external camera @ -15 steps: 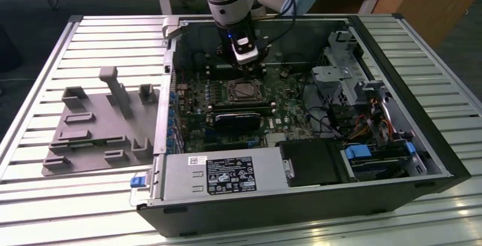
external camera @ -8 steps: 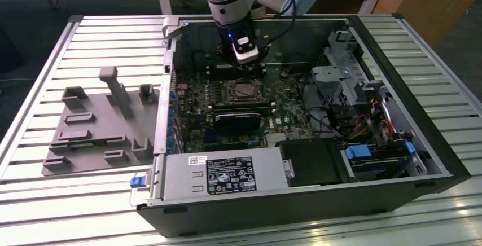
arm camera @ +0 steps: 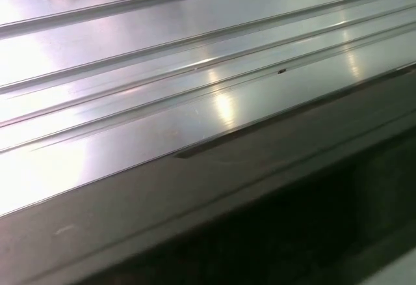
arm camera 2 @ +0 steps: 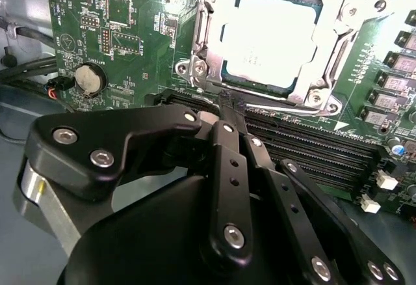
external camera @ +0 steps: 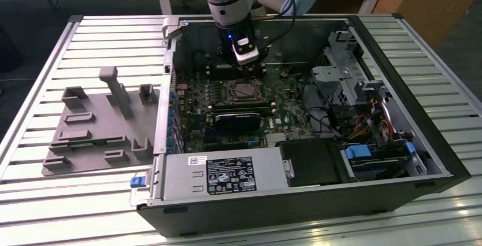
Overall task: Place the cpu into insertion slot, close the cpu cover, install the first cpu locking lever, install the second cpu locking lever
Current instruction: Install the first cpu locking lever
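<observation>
Inside the open computer case, the cpu (arm camera 2: 273, 44) lies flat in the insertion slot (external camera: 242, 91), its silver-grey top showing. The silvery cpu cover (arm camera 2: 209, 34) is folded down over it and frames it on all sides. A thin metal locking lever (arm camera 2: 289, 108) runs along the socket's edge beside the memory slots. My gripper (arm camera 2: 231, 101) is shut, its black fingers pressed together with nothing between them. The tips sit right at the end of that lever, at the socket's corner. In the exterior view the gripper (external camera: 249, 65) hangs just behind the socket.
Long black memory slots (arm camera 2: 312, 145) lie beneath my fingers. A coin battery (arm camera 2: 89, 79) is on the board. A black fan card (external camera: 237, 123), a power supply (external camera: 218, 175) and drive cages with cables (external camera: 362, 105) crowd the case. A grey fixture (external camera: 98, 127) rests on the ribbed table (arm camera: 195, 70).
</observation>
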You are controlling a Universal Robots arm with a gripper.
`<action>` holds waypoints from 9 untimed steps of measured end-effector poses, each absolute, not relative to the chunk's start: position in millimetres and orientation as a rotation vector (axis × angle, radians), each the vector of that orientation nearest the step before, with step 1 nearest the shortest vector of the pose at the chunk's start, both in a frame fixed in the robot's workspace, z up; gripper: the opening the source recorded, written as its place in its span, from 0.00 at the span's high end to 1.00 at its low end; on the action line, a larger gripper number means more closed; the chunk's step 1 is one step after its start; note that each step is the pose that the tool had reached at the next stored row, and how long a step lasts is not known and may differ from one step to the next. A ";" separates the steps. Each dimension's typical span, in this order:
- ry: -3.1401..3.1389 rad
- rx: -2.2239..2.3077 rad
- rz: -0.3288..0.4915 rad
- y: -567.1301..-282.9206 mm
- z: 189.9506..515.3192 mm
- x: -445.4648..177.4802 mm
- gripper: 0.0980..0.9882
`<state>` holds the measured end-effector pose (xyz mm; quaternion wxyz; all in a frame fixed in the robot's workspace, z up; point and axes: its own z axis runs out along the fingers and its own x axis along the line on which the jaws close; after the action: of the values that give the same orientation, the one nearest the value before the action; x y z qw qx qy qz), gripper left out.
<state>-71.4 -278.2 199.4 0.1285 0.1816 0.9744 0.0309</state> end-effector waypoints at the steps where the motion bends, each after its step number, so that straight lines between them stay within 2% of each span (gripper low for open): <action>1: 2.834 0.528 0.090 -278.6 199.2 -71.4 1.00; 9: 2.834 0.526 0.090 -285.4 196.0 -71.4 1.00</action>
<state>-71.4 -285.4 196.0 0.1284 0.1809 0.9746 0.0310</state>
